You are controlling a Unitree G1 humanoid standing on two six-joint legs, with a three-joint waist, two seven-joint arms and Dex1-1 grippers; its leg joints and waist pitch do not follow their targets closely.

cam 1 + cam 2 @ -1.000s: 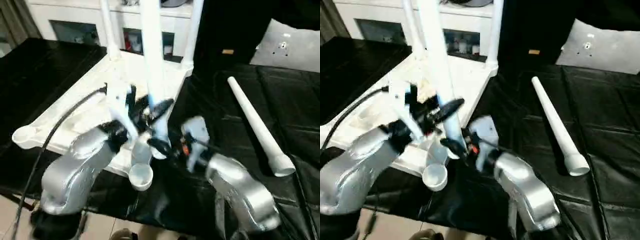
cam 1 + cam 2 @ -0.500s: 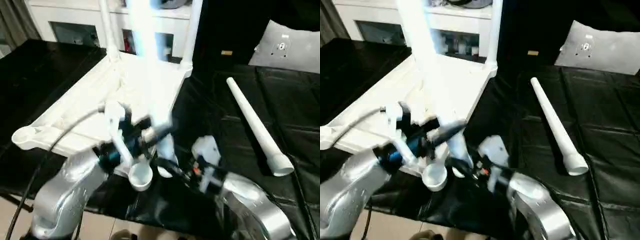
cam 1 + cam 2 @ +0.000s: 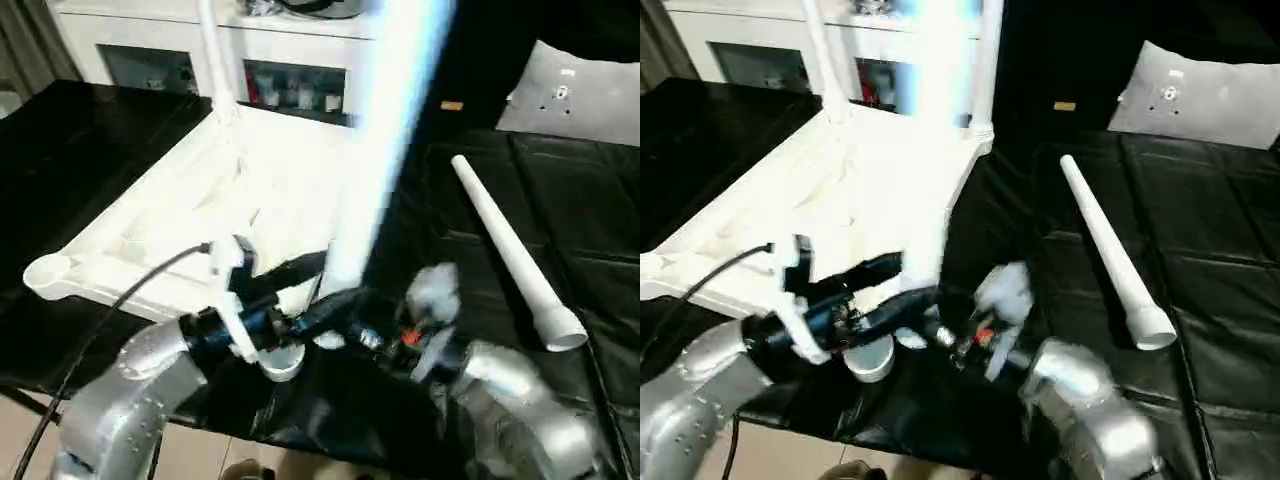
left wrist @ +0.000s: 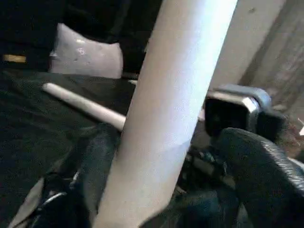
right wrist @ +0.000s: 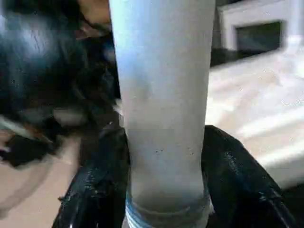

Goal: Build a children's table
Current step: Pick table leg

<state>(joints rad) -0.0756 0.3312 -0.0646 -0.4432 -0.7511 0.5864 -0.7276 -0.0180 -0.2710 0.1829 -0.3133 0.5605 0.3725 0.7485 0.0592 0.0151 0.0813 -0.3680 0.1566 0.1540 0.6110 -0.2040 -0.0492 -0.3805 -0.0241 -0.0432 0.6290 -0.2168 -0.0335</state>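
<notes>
The right gripper clamps a white leg between its fingers. The left gripper has fingers spread wide either side of that leg.

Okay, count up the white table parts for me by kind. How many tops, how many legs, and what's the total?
Table top: 1
Legs standing in the far sockets: 2
Leg held in the right gripper, leaning: 1
Leg lying loose on the black cloth: 1
Total: 5 parts, 4 of them legs
</notes>
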